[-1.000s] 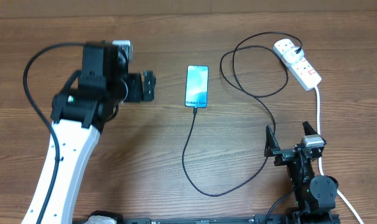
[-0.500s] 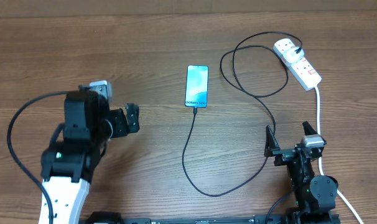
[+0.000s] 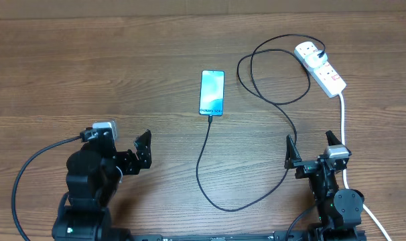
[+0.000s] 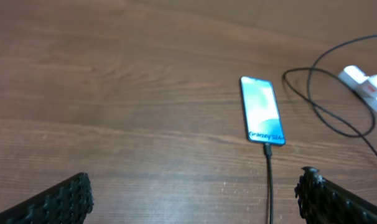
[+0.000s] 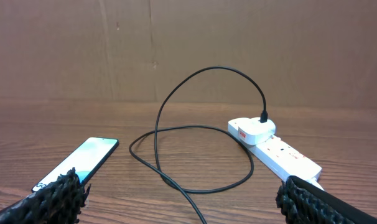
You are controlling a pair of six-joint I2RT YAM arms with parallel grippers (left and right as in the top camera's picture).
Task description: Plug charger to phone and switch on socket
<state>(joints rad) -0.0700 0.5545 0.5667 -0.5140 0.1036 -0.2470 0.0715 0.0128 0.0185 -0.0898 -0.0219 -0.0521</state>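
Note:
The phone (image 3: 212,92) lies flat at the table's middle, blue screen up. The charger (image 3: 203,150) has its black connector at the phone's near short edge. Its cable loops right to a plug on the far end of the socket (image 3: 321,67). My left gripper (image 3: 144,150) is open and empty at the front left, well short of the phone. In the left wrist view its jaws (image 4: 191,199) frame bare wood, with the phone (image 4: 262,111) and charger cable (image 4: 269,180) ahead. My right gripper (image 3: 311,148) is open and empty at the front right; its jaws (image 5: 182,202) face the charger cable (image 5: 218,68), socket (image 5: 275,149) and phone (image 5: 79,163).
The socket's thick white cord (image 3: 342,120) runs down the right side past my right arm. A brown cardboard wall (image 5: 176,43) stands behind the table. The charger cable's loop (image 3: 277,100) lies between the phone and the socket.
My left arm has drawn back from beside the phone to the table's front left, gripper still open. The right arm, phone, cable and socket have not moved.

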